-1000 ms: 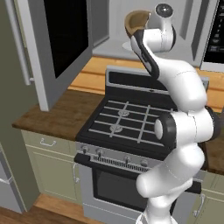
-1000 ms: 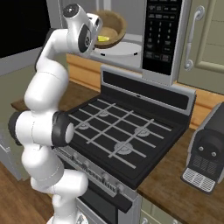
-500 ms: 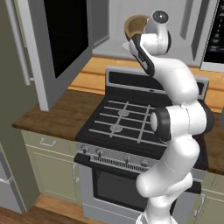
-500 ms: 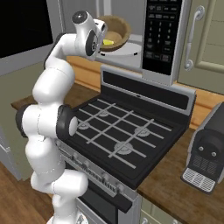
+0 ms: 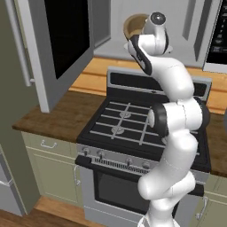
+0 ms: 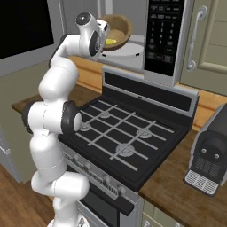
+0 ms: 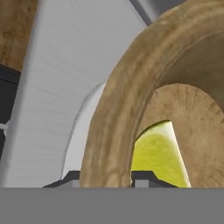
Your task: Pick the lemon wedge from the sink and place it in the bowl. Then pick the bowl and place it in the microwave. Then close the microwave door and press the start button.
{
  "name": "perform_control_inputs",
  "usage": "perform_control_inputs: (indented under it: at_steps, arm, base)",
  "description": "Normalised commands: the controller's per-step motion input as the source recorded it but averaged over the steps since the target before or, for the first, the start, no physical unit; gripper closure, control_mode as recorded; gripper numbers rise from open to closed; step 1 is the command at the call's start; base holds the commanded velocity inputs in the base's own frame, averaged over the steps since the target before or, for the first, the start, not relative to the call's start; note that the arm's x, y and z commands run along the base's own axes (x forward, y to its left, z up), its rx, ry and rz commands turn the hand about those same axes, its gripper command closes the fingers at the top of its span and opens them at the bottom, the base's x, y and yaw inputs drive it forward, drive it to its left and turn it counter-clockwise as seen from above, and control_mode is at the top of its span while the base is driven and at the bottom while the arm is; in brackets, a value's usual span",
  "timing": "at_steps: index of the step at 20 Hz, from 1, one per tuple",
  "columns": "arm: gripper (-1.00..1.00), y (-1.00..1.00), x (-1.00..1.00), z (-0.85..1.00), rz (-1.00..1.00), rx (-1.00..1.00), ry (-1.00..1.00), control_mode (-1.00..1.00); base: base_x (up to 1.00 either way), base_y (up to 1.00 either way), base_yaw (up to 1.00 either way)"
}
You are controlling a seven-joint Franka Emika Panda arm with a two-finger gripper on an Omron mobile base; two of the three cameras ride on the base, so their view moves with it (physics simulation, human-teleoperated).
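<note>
1. Bowl (image 5: pixel 134 25) in the left base view: the wooden bowl is raised above the back edge of the stove (image 5: pixel 146 128), tilted, at the open mouth of the microwave (image 5: pixel 177 26). The arm's wrist covers most of it, so the hand itself is hidden there. The microwave door (image 5: pixel 57 44) stands swung open at the left, over the left end of the counter (image 5: pixel 53 111).

2. Right base view: the bowl (image 6: pixel 116 32) sits at the arm's tip, tipped so its inside faces the camera, with the lemon wedge (image 6: pixel 111 41) lying inside. It is just over the white turntable plate (image 6: pixel 126 49) inside the microwave (image 6: pixel 166 35), left of the black keypad panel (image 6: pixel 162 33). A coffee machine (image 6: pixel 210 155) stands on the counter's right end.

3. Hand view: the hand (image 7: pixel 106 177) is clamped narrowly on the bowl's rim (image 7: pixel 111 109), one fingertip (image 7: pixel 65 180) outside the wall, the other inside beside the lemon wedge (image 7: pixel 157 157). Pale grey microwave surfaces lie behind.
</note>
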Motion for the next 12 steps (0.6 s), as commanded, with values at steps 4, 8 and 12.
perform_control_inputs:
  at_steps: [4,8,12]
  arm:
    - [-1.0,0.0,0.02,-0.14,0.0,0.0,-0.14,-1.0]
    - [-1.0,0.02,-0.03,-0.03,0.01,0.0,-0.35,-1.0]
    - [-1.0,0.07,-0.5,-0.05,0.04,0.0,-0.58,-1.0]
  base:
    - [0.0,0.0,0.0]
    - [0.0,0.0,0.0]
    - [0.0,0.0,0.0]
